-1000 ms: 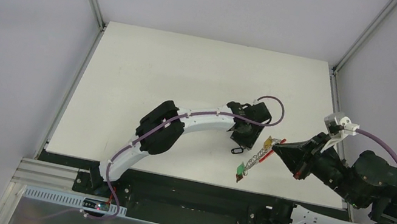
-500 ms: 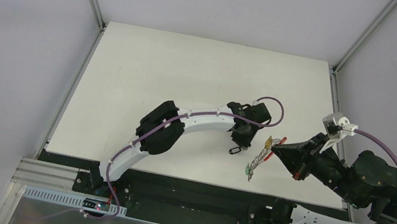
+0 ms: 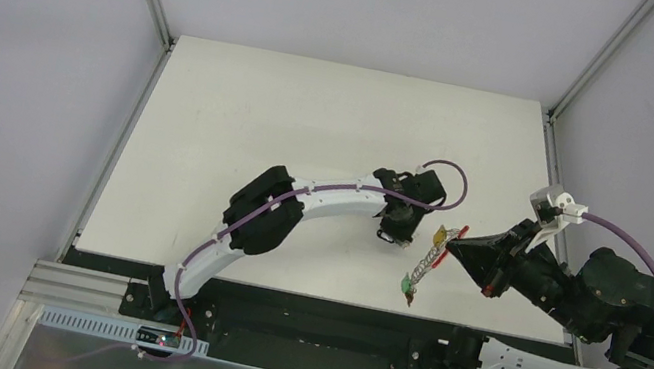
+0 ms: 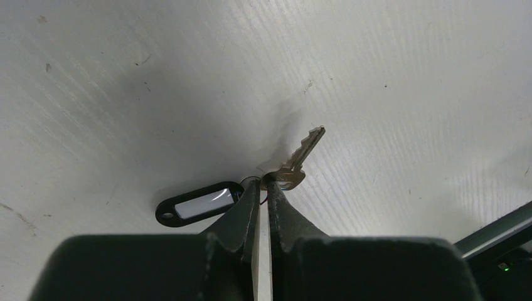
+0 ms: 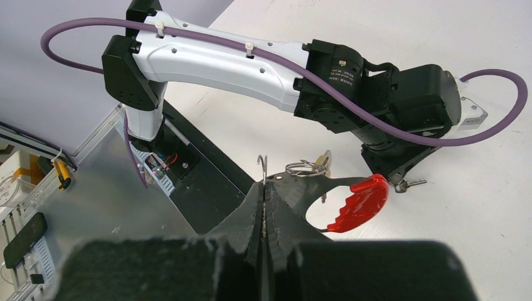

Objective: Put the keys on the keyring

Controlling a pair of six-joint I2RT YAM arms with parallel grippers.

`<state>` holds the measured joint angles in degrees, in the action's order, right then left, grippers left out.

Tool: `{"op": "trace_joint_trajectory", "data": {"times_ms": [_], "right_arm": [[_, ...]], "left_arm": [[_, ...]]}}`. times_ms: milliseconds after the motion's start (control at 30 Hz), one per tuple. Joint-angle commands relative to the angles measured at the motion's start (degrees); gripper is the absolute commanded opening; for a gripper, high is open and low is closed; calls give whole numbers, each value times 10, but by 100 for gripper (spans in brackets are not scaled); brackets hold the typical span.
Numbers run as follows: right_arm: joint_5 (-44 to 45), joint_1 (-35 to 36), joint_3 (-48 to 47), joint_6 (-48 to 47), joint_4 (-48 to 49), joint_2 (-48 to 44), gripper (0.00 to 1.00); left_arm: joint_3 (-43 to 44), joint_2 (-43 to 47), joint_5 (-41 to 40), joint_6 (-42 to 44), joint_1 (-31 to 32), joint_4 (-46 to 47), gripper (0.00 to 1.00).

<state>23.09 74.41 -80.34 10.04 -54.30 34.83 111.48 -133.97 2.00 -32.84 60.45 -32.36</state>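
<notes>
Silver key (image 4: 302, 155): lies flat on the table (image 4: 389, 69), blade pointing away from me, head at my left fingertips.
Black tag (image 4: 199, 202): joined to the key by a small ring; rests on the table just beside my left fingers.
Left gripper (image 4: 264, 184): my fingers are pressed together on the key's head, where the small ring joins it. I judge the bite thin, tips only.
Keyring (image 5: 361, 204): red arc with its row of metal loops (image 5: 305, 168), held up off the table, near my left gripper in the top view.
Right gripper (image 5: 264, 186): fingers clamped on the metal end of the keyring, no gap showing.
Green tag (image 3: 408, 282), yellow tag (image 3: 441, 233): hanging on the keyring.
Risk, slip: a tip-only pinch may let the key pivot or drop as I lift, with the black tag's weight swinging it.
Risk, miss: the keyring dangles from one end; if it sways, the small ring may not meet a loop.
Risk, snag: the hanging tags could catch my left fingers on approach.
</notes>
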Motion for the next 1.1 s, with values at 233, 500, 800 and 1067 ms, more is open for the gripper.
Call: {"op": "trace_joint_trajectory", "data": {"times_ms": [233, 500, 800, 1067], "right_arm": [[-10, 3, -15, -1, 26, 10, 0], [-27, 3, -21, -10, 26, 6, 0], [-53, 3, -19, -23, 26, 15, 0], [-75, 3, -2, -64, 35, 29, 0]], "left_arm": [[-38, 93, -50, 57, 13, -18, 0], [-99, 201, -82, 91, 13, -8, 0], [-168, 324, -110, 116, 13, -4, 0], [-240, 454, -52, 156, 13, 23, 0]]}}
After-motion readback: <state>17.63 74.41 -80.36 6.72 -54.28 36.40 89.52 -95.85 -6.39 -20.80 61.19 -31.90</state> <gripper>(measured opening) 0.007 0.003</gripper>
